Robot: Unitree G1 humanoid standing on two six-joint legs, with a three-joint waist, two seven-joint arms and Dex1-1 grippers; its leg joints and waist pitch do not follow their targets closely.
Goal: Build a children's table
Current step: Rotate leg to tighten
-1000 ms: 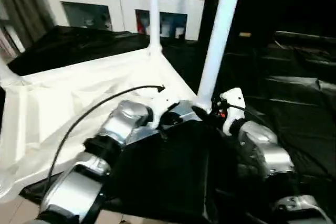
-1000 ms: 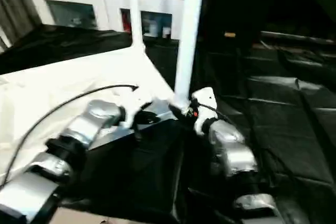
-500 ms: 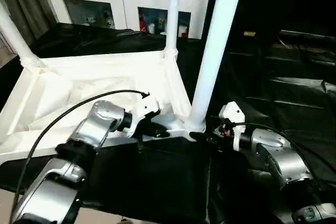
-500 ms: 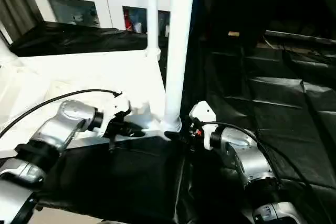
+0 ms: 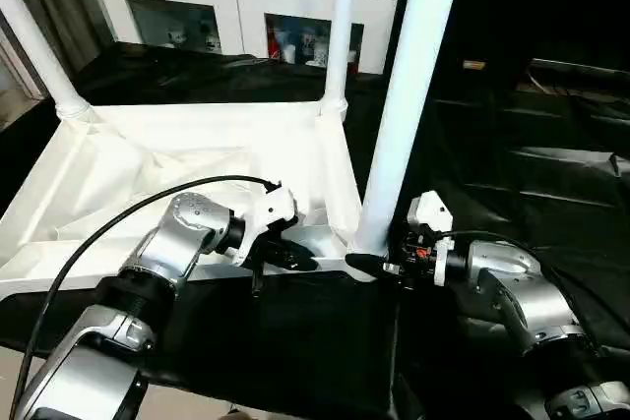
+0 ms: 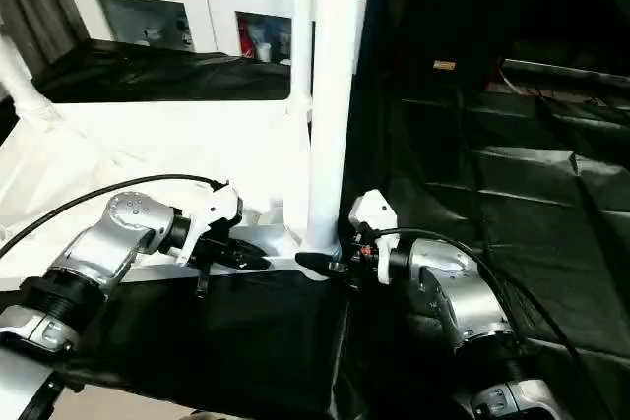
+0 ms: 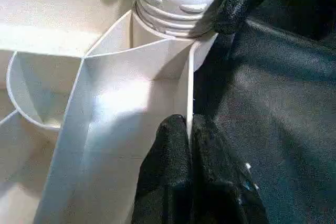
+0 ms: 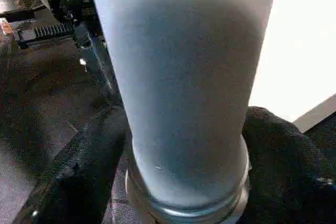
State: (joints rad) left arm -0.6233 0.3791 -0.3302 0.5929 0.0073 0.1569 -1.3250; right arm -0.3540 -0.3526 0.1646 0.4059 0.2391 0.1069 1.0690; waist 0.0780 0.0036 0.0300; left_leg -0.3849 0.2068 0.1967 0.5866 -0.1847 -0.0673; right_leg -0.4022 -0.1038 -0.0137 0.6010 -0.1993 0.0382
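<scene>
Table top upside down, 3 legs seen standing. R gripper clamps near leg at socket, threads showing, likely not seated; L gripper pinches rim.

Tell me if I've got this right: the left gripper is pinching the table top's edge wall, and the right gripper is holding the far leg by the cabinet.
Not quite. The right gripper holds the near leg, at its base in the nearest corner socket, as the right wrist view shows. The far leg stands untouched. The left gripper does pinch the table top's edge wall.
</scene>
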